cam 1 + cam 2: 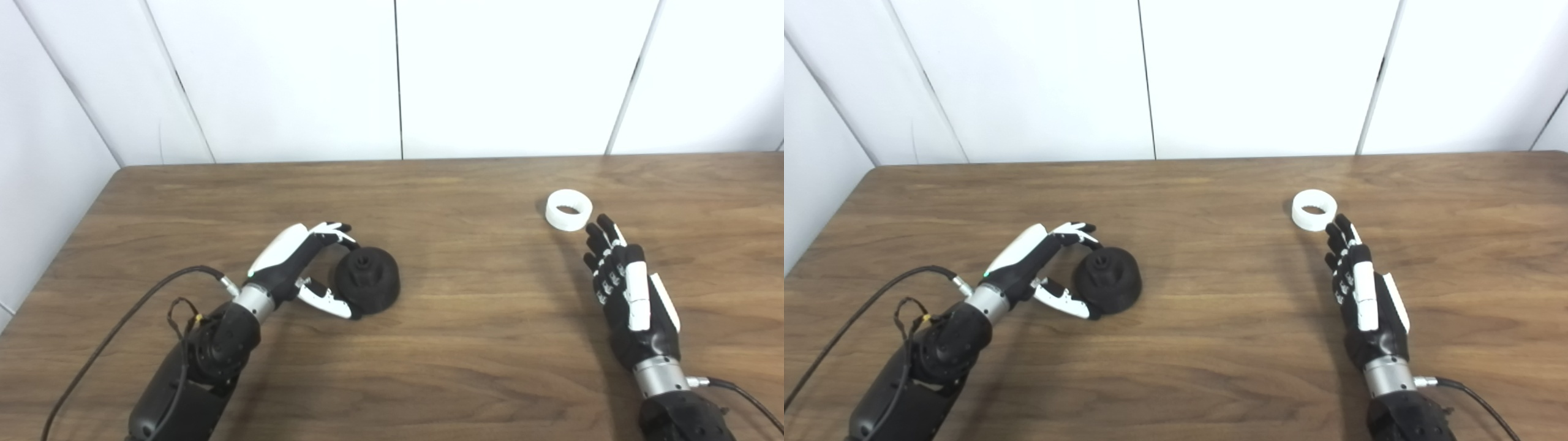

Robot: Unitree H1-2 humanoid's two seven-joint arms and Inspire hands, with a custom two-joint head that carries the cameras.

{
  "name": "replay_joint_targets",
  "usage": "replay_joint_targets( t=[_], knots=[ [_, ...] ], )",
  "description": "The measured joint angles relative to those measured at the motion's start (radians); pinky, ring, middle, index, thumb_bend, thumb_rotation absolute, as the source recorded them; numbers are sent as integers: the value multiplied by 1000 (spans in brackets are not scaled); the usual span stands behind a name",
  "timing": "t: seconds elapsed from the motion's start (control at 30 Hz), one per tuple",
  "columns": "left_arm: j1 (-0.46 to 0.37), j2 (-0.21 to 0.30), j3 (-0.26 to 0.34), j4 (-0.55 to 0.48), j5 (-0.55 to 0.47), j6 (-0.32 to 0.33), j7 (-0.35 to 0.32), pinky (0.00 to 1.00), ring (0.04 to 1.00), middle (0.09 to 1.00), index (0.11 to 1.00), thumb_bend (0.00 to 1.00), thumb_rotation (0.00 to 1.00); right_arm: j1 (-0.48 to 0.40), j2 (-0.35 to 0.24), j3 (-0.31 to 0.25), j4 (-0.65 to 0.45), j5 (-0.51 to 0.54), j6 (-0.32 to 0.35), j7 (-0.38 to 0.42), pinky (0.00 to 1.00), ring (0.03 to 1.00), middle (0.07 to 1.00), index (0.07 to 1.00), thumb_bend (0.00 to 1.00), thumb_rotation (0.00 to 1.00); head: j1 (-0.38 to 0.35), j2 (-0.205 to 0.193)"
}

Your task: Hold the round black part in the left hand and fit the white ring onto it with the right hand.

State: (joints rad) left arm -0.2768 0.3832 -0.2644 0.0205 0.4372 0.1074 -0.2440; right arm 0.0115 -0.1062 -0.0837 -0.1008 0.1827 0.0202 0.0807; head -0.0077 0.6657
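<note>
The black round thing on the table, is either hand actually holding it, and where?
Not lifted yet: the left hand cups the round black part's left side on the table. The right hand is open, beside the white ring.

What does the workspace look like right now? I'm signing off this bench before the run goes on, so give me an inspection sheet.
Surface: brown wooden table, no visible damage.
Job's things: round black part lying on the table at the left; white ring lying flat at the right, not fitted on the part.
Clutter: nothing seen.
Hands: left hand cupped around the black part, fingers above and thumb below, part not lifted; right hand open, fingers extended, fingertips just short of the ring, holding nothing.
Cables: black cable looping from the left wrist over the table; a short black lead from the right wrist.
Surroundings: white wall panels behind the table.
</note>
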Motion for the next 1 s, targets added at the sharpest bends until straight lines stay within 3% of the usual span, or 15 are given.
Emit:
replay_joint_targets(
  t=[0.47,0.9,1.0],
  knots=[
    [97,-37,-36,-111,12,-9,-12,934,998,938,653,872,206,-3,0,1,0,-4,7,0,1000,1000,971,983,634,1000,-17,12],
    [132,-53,-50,-159,35,-9,-24,932,998,937,653,871,181,-3,-1,1,-4,3,21,1,1000,1000,984,988,643,1000,-23,21],
    [140,-53,-52,-166,37,-13,-25,929,996,935,655,870,177,-3,-1,0,-5,3,24,1,1000,991,973,973,651,924,-28,21]
  ],
)
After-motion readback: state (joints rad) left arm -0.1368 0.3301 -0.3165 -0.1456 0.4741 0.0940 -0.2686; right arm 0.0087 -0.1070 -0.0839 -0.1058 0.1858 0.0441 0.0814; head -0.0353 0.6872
